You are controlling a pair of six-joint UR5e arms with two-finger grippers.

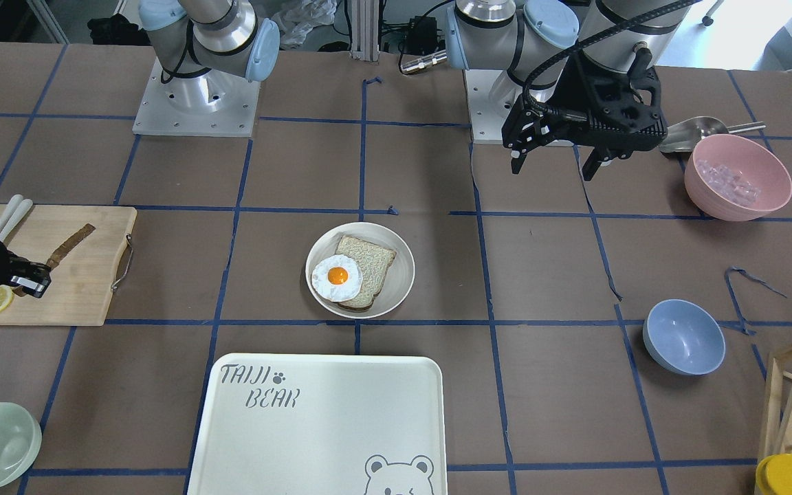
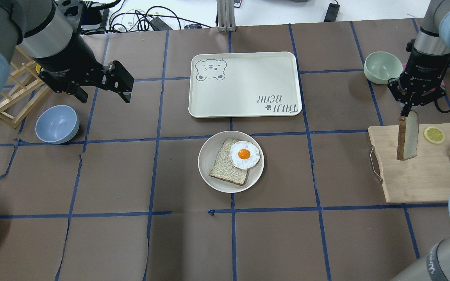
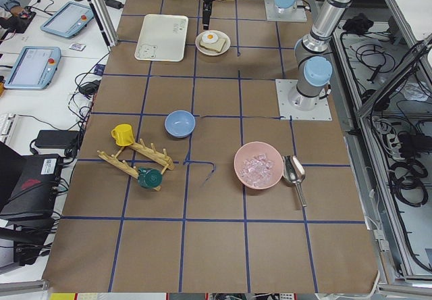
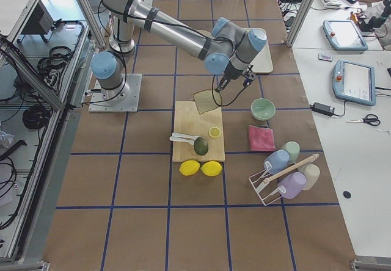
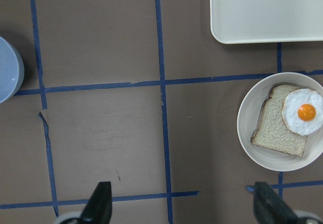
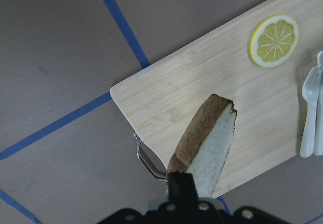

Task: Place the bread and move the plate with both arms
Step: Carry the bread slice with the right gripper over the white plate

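Note:
My right gripper [image 2: 407, 110] is shut on the top edge of the bread [image 2: 408, 136], a pale slice with a dark crust. It hangs upright just above the wooden cutting board [image 2: 416, 179]. The right wrist view shows the bread [image 6: 207, 143] below the fingers [image 6: 181, 186]. The cream-white plate [image 2: 206, 162] sits mid-table and holds another slice with a fried egg [image 2: 244, 154] on it. My left gripper [image 2: 104, 95] is open and empty, hovering high over the table to the plate's left. It also shows in the left wrist view [image 5: 184, 209], with the plate [image 5: 246, 130] at right.
The bear-print tray [image 2: 244, 84] lies just beyond the plate. A lemon slice [image 2: 434, 134] lies on the board. A blue bowl [image 2: 57, 124] and a wooden rack [image 2: 18, 93] are to the left of my left arm. A green bowl [image 2: 382, 67] is beyond the board, and a pink bowl [image 1: 738, 177] stands near the left arm's base.

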